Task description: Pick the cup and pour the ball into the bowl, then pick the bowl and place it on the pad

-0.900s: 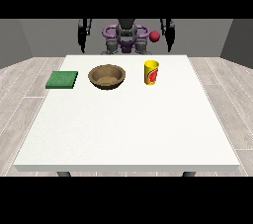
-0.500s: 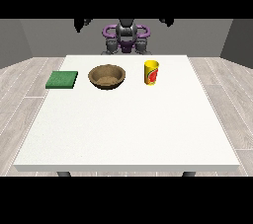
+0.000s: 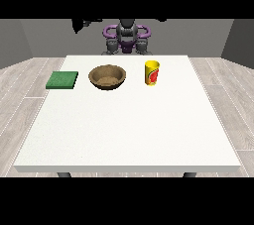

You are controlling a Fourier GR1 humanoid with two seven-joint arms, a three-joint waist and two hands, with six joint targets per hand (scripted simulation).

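A yellow cup (image 3: 152, 73) with a red mark stands upright on the white table (image 3: 129, 130), right of centre near the far edge. Left of it sits a brown bowl (image 3: 107, 77), and further left a green pad (image 3: 62, 80) lies flat. No ball shows anywhere, and the cup's inside is hidden. Both arms are raised high behind the table, far from all three things. The hand at the view's left (image 3: 82, 23) is a dark shape at the top. The hand at the view's right (image 3: 161, 20) shows only as a dark sliver at the upper edge.
The robot's torso (image 3: 127, 38) stands behind the table's far edge. Wooden floor surrounds the table on both sides. The cup, bowl and pad stand in a row along the far part of the table.
Both arms have swung upward from beside the torso. A small red ball seen near the arm at the view's right 0.9 s ago no longer shows. Cup, bowl and pad have not moved.
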